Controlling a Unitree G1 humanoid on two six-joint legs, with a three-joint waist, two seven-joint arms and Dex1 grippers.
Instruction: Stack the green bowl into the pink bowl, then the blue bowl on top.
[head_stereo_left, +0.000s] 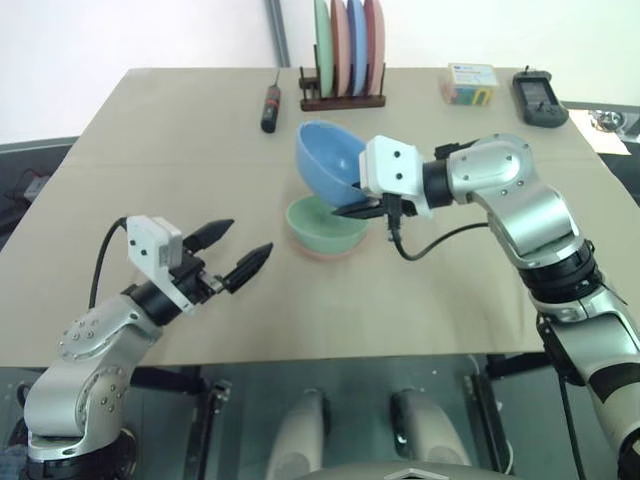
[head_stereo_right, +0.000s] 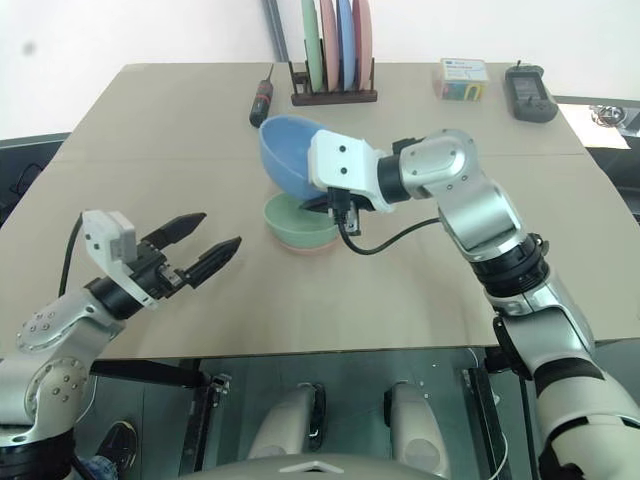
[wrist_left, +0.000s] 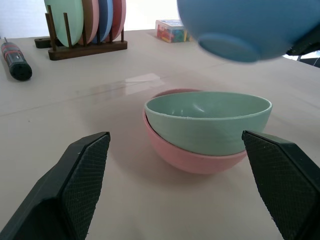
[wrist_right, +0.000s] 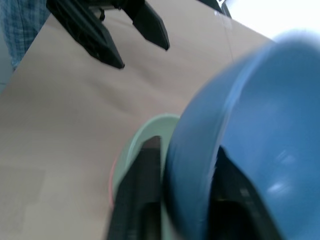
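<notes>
Right tool (head_stereo_left: 362, 210) grasps the blue bowl (head_stereo_left: 330, 158) by its rim, one finger inside, one outside. Head views: the blue bowl is tilted, its opening facing up and toward the far side of the desk (head_stereo_left: 150, 130), base aimed down at the stack, so its axis leans well off vertical. It hangs above and just behind the green bowl (head_stereo_left: 325, 222), not seated in it. The green bowl sits upright, opening up, nested in the pink bowl (head_stereo_left: 325, 252), of which just a thin rim edge shows. The stack is near the desk's middle. Left tool (head_stereo_left: 238, 250) is released, fingers spread, holding nothing, hovering over the near left part of the desk, well apart from the bowls, pointing toward them. At the far edge: plate rack (head_stereo_left: 343, 100) with upright plates, a screwdriver (head_stereo_left: 270, 105) to its left, a small box (head_stereo_left: 470, 83) and a black device (head_stereo_left: 540, 97) to the right.

Left wrist view: both fingers wide apart, green bowl in pink bowl between them farther out, both upright; green sits slightly tilted inside pink. Blue bowl's base hangs above them, with a gap.

Right wrist view: blue bowl's wall is pinched between the two fingers, green bowl's rim below, left tool beyond.
</notes>
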